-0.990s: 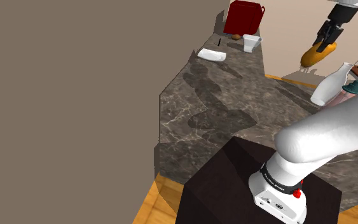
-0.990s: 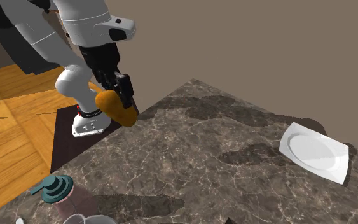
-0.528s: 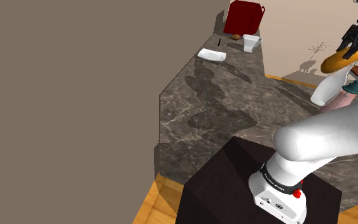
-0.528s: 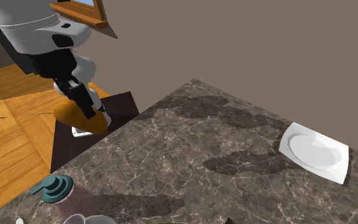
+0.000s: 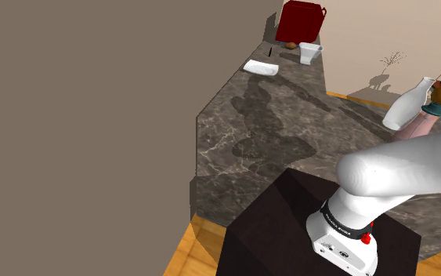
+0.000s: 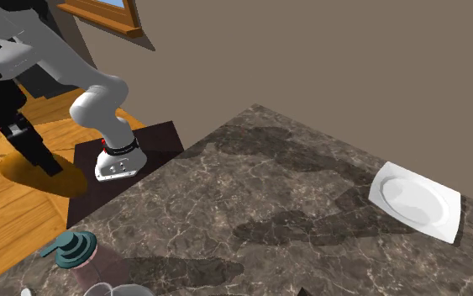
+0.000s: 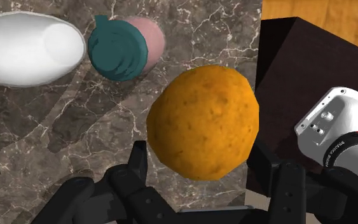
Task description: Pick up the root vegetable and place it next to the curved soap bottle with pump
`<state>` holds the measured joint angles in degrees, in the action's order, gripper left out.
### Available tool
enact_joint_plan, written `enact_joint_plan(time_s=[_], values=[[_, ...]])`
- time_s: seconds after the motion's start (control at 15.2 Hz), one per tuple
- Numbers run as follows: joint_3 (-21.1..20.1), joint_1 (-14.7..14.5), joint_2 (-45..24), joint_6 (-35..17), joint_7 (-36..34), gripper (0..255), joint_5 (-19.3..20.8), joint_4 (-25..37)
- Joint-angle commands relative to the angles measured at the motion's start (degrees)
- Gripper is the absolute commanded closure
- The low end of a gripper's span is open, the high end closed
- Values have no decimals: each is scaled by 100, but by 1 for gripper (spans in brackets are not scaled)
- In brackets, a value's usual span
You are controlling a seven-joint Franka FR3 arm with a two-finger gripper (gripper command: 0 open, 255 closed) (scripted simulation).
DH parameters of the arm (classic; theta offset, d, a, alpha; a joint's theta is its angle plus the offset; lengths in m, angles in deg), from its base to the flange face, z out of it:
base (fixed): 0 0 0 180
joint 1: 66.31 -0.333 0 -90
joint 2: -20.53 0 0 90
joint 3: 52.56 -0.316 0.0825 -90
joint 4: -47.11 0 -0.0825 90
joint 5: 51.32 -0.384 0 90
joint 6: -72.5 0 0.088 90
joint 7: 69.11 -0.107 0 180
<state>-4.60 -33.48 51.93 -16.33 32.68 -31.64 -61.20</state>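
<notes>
root vegetable (image 7: 203, 121): an orange, rough-skinned lump, clamped in the gripper (image 7: 199, 167) and held clear of the bench (image 6: 293, 185), probably so it can pass the bottles without knocking them.
soap bottle (image 7: 151, 38): pink, with a teal pump (image 7: 117, 48), upright on the bench near the edge by the stand (image 7: 292, 44), just beside a white bottle (image 7: 28, 48).
gripper: narrowed onto the vegetable, one black finger (image 7: 137, 159) on each flank, touching nothing else. It is at 3 o'clock in the shoulder view, and at 9 o'clock in the second exterior view against the wooden floor (image 6: 24, 210).
stage: carrying, I judge. The release beside the pump bottle is not yet done.
plate (image 6: 415, 202): at 3 o'clock in the second exterior view, well apart.
</notes>
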Motion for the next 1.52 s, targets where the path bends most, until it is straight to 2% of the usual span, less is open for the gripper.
enact_joint_plan(time_s=[0.0,0.4,1.45], values=[[157,64,59,84,245,255,95,95],[872,111,86,248,1094,255,342,527],[1096,320,409,-855,919,255,682,-819]])
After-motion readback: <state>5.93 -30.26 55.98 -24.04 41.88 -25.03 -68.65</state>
